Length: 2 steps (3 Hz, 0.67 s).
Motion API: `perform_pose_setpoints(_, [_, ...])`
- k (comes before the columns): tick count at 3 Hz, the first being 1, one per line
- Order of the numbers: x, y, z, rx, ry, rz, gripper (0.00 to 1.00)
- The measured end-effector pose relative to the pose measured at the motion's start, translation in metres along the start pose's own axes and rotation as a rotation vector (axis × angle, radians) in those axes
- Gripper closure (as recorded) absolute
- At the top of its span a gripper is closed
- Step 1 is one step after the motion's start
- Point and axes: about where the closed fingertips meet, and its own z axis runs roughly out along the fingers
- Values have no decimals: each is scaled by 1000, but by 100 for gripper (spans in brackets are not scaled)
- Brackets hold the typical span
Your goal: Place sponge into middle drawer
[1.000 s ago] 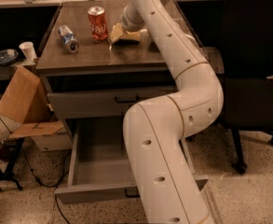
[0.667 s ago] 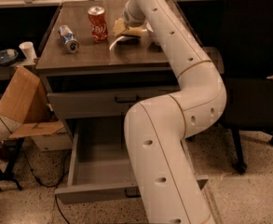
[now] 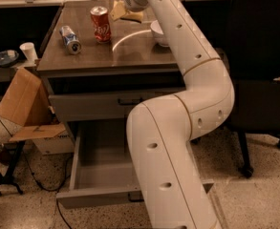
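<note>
Camera view, gripper (image 3: 122, 7) holding sponge (image 3: 132, 16), now raised above tabletop (image 3: 130, 54)

The sponge (image 3: 131, 16), a pale yellow soft block, sat tilted at the tip of the gripper (image 3: 122, 9), over the far part of the cabinet top. The middle drawer (image 3: 75, 162), a long grey tray, stood pulled fully open low in the cabinet, its dark bar handle partly hidden behind the arm.
</note>
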Motion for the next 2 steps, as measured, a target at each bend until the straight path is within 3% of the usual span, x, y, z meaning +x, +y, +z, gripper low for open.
perform_pose_setpoints(1, [-22, -4, -18, 8, -65, 13, 100])
perform_pose_setpoints(2, [-28, -23, -39, 34, -97, 58, 100])
